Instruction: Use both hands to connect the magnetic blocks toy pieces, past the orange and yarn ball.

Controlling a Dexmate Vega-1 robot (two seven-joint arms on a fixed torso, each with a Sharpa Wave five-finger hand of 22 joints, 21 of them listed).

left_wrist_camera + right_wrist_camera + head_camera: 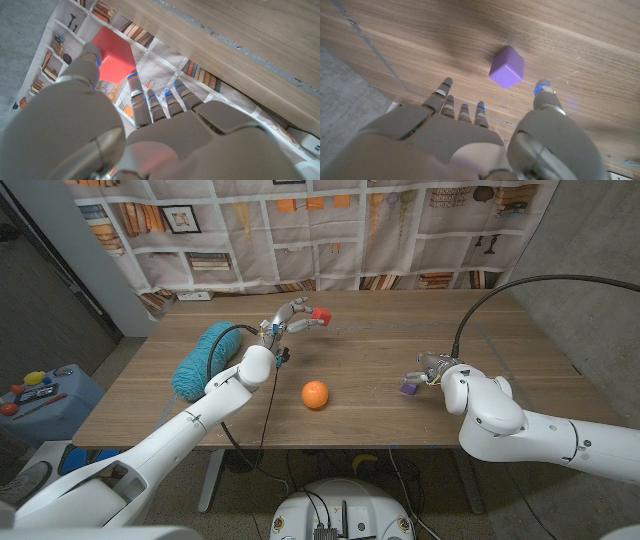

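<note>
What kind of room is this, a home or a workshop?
Probably a test room dressed up as a home: the bookshelf backdrop is a printed sheet hung behind the wooden table, bare concrete wall shows beside it, and a bin of toys sits on the floor.

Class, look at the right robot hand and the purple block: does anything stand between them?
Nothing visible does. The purple block lies on bare table just beyond the open right robot hand; the orange sits well off to the side.
</note>
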